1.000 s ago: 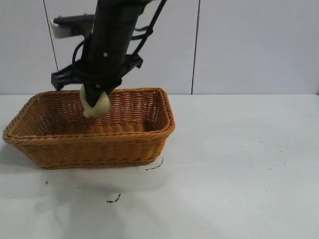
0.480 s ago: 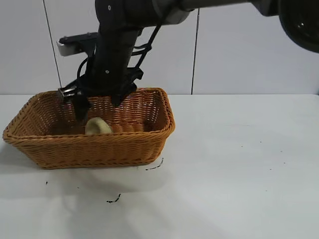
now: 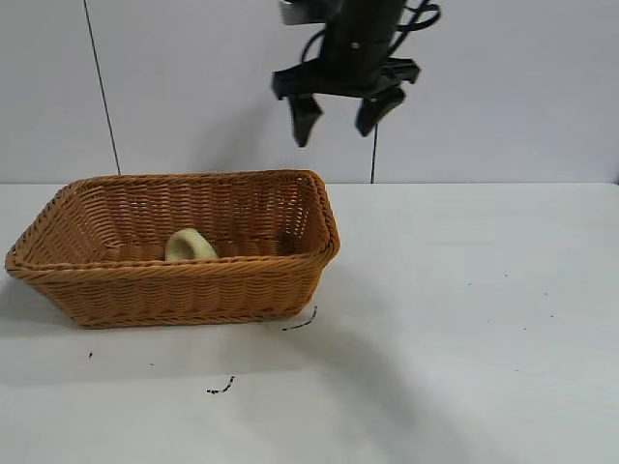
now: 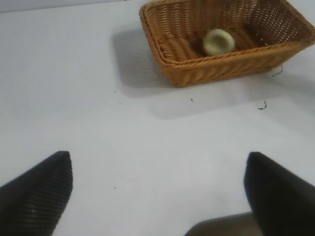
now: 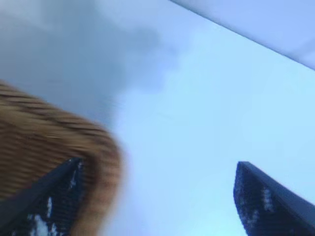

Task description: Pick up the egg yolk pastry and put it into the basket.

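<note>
Egg yolk pastry [image 3: 191, 246] is seen lying inside the basket [image 3: 242, 290], left of frame; the right tool [image 3: 338, 114] is held spread wide and empty at upper centre.

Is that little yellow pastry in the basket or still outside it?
In. The egg yolk pastry lies on the basket floor, touched by nothing; the open right gripper is high above.

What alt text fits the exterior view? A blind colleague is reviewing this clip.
The egg yolk pastry lies inside the basket on a white table. The right gripper hangs open and empty in the air above the basket's right end.
</note>
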Controlling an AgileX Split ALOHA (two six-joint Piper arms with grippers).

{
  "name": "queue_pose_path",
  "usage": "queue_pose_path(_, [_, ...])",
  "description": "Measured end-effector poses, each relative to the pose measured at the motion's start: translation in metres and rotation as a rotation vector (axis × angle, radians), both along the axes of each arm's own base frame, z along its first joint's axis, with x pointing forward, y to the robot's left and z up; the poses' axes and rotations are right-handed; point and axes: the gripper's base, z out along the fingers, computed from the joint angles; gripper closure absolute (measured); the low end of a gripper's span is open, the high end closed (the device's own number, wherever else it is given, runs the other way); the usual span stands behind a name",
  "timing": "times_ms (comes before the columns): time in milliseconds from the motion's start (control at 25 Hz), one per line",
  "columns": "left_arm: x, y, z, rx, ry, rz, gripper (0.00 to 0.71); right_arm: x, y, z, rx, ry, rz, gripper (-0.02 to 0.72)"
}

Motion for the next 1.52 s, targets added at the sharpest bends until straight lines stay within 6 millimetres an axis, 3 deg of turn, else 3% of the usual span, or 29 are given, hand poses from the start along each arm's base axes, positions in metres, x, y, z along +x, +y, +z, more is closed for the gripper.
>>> queue_pose_path(240, [0.0,0.0,0.0,0.0,0.0,0.0,0.015,0.016,-0.097,-0.002,-0.023,0.057,-0.179,0.12])
queue_pose_path(360, [0.0,0.0,0.0,0.0,0.0,0.0,0.015,0.019,-0.127,-0.001,-0.026,0.057,-0.232,0.12])
queue_pose_path(600, [0.0,0.0,0.0,0.0,0.0,0.0,0.015,0.015,-0.145,-0.003,-0.045,0.078,-0.254,0.12])
queue_pose_path(760, [0.0,0.0,0.0,0.0,0.0,0.0,0.015,-0.009,-0.146,0.005,-0.059,0.141,-0.243,0.12])
queue_pose_path(880, [0.0,0.0,0.0,0.0,0.0,0.0,0.015,-0.04,-0.147,0.024,-0.063,0.175,-0.242,0.12])
queue_pose_path(1040, [0.0,0.0,0.0,0.0,0.0,0.0,0.015,-0.098,-0.149,0.053,-0.064,0.206,-0.241,0.12])
queue_pose_path(1240, [0.0,0.0,0.0,0.0,0.0,0.0,0.015,-0.185,-0.152,0.082,-0.064,0.207,-0.241,0.12])
queue_pose_path(1520, [0.0,0.0,0.0,0.0,0.0,0.0,0.015,-0.303,-0.155,0.095,-0.022,0.092,-0.243,0.12])
